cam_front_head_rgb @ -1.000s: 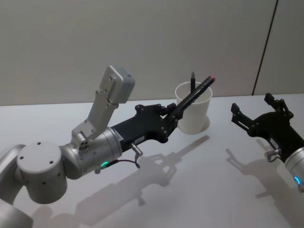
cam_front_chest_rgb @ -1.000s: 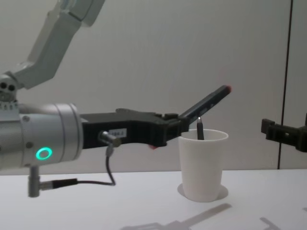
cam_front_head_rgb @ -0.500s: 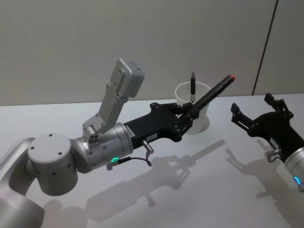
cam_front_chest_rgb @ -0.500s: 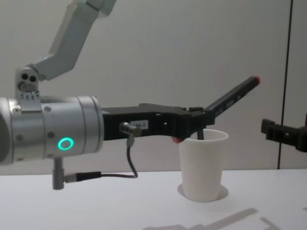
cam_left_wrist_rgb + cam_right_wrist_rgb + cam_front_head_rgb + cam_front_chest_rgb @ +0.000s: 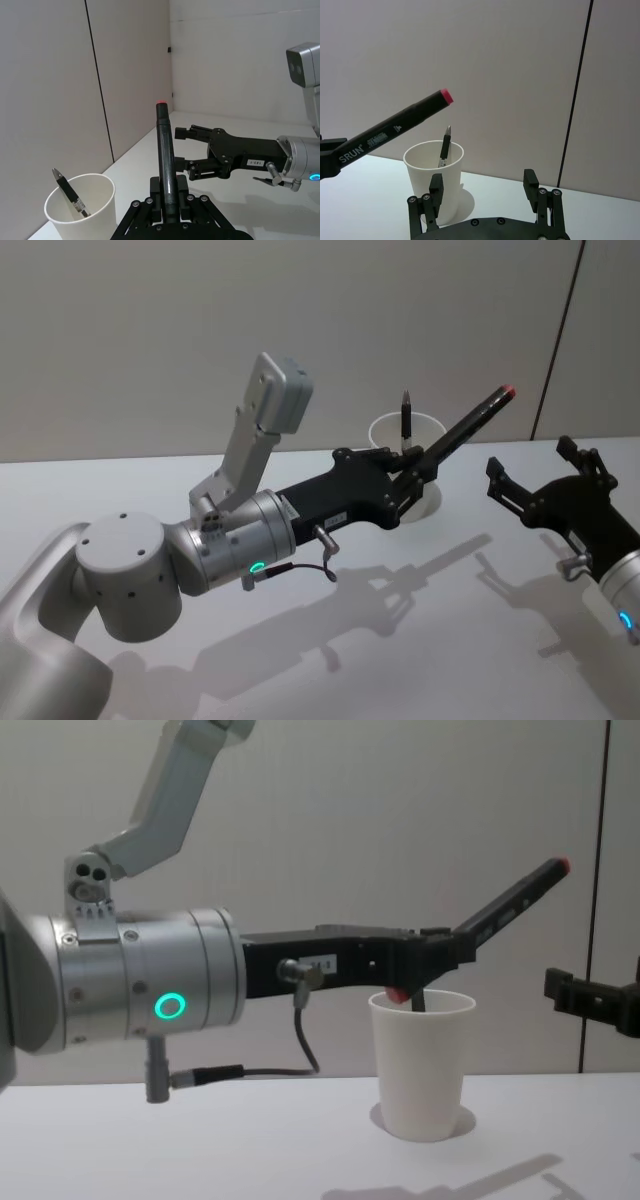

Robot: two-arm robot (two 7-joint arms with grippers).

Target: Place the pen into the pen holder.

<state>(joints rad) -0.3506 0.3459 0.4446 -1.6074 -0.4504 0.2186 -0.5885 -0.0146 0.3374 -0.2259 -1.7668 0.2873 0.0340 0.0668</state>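
Observation:
My left gripper (image 5: pixel 415 472) is shut on the pen (image 5: pixel 470 420), a black marker with a red end that slants up and to the right. The pen holder (image 5: pixel 432 490) is a white paper cup standing on the table just behind the gripper. In the chest view the gripper (image 5: pixel 440 950) sits level with the cup's rim (image 5: pixel 420 1065), and the pen's red end (image 5: pixel 510 905) reaches up past the cup's right side. A slim black pen (image 5: pixel 406 415) stands inside the cup. My right gripper (image 5: pixel 533 462) is parked open to the right of the cup.
The white table (image 5: pixel 420 620) stretches open in front of the cup. A plain wall rises close behind, with a dark vertical seam (image 5: pixel 555 340) at the right. The left wrist view shows the cup (image 5: pixel 85 210) beside the held pen (image 5: pixel 166 155) and the right gripper (image 5: pixel 179 147) beyond.
My left arm has reached forward and to the right with the pen, whose red end now stands past the cup's right side. The right arm has not moved.

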